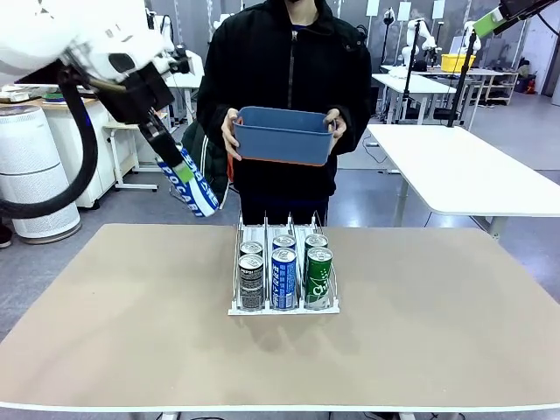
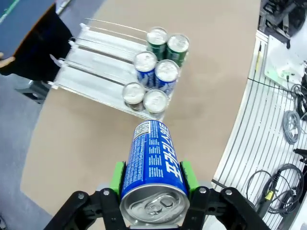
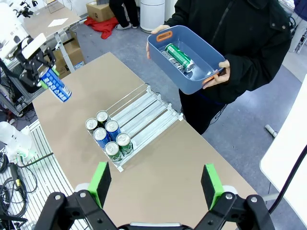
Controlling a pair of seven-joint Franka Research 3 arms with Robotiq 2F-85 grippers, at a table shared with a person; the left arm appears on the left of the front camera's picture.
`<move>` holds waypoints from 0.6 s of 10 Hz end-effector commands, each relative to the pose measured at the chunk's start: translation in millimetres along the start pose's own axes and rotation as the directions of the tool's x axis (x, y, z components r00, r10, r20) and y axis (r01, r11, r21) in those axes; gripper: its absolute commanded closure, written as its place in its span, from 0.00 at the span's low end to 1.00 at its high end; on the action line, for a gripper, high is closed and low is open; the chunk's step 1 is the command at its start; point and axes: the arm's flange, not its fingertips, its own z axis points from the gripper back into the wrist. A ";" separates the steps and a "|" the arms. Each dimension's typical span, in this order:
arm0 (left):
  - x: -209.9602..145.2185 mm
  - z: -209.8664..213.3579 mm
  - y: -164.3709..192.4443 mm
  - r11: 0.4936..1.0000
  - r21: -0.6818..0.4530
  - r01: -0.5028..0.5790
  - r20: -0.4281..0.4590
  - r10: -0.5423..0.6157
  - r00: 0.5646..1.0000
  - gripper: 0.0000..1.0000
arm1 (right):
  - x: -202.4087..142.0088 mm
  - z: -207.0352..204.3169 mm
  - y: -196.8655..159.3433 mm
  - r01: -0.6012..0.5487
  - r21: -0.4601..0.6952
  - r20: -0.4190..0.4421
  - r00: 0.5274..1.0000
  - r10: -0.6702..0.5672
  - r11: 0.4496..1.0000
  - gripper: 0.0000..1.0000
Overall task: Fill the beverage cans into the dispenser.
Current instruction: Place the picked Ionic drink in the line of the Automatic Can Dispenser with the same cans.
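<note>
My left gripper (image 1: 182, 171) hangs above the table's far left, shut on a blue-and-white beverage can (image 1: 197, 188) that tilts down to the right. From the left wrist, that can (image 2: 154, 163) sits between the green pads (image 2: 116, 176), silver top toward the camera. The dispenser (image 1: 282, 309) stands mid-table with two dark, two blue and two green cans (image 1: 283, 277) at its front end; its rear lanes (image 2: 96, 72) are bare. My right gripper (image 3: 156, 184) hovers high and open, holding nothing. A green can (image 3: 180, 55) lies in the blue bin.
A person across the table holds the blue bin (image 1: 283, 136) with both hands at chest height, above the dispenser's far end. Bare tan tabletop (image 1: 122, 315) lies on both sides of the rack. White tables stand at the back right.
</note>
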 end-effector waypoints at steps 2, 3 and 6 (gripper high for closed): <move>8.0 -20.7 -30.2 0.996 -0.046 0.080 -0.061 -0.083 0.995 0.43 | -1.2 -1.1 -0.5 0.003 -0.006 0.005 1.000 -0.003 1.000 0.00; 10.6 -27.9 -36.0 0.992 -0.070 0.101 -0.072 -0.106 0.992 0.43 | -1.2 -1.1 -0.5 0.003 -0.006 0.005 1.000 -0.003 1.000 0.00; 15.2 -37.0 -43.1 0.992 -0.081 0.093 -0.067 -0.098 0.993 0.43 | -1.2 -1.1 -0.5 0.003 -0.006 0.005 1.000 -0.003 1.000 0.00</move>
